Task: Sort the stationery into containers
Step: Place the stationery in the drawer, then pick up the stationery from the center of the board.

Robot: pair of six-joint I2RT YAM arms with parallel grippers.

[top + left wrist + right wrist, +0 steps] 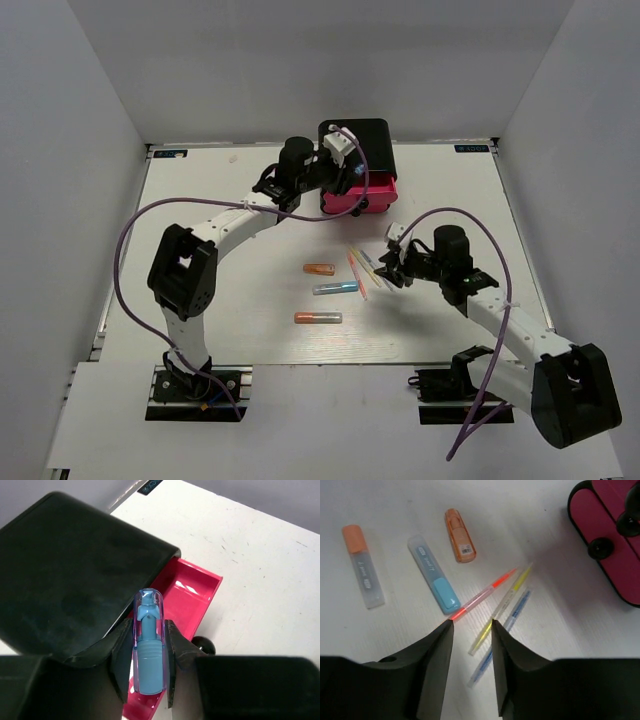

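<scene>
My left gripper (pixel 149 625) is opening around a blue capsule-like tube (pixel 149 655) with a clear cap. The tube is over the open pink drawer (pixel 192 597) of the black box (pixel 65 575); from above the gripper (pixel 348 172) hangs at the box's front. My right gripper (pixel 472 623) is open over the near ends of the pink stick (pixel 482 596), yellow stick (pixel 507 602) and pale-blue stick (pixel 517 611), gripping none. Two orange tubes (pixel 362 565) (pixel 460 542) and a blue tube (pixel 434 575) lie to the left of the sticks.
The box (pixel 360 140) stands at the back centre of the white table (pixel 220 300). Pink drawers with black knobs (pixel 600 547) show at the upper right of the right wrist view. White walls enclose the table on three sides.
</scene>
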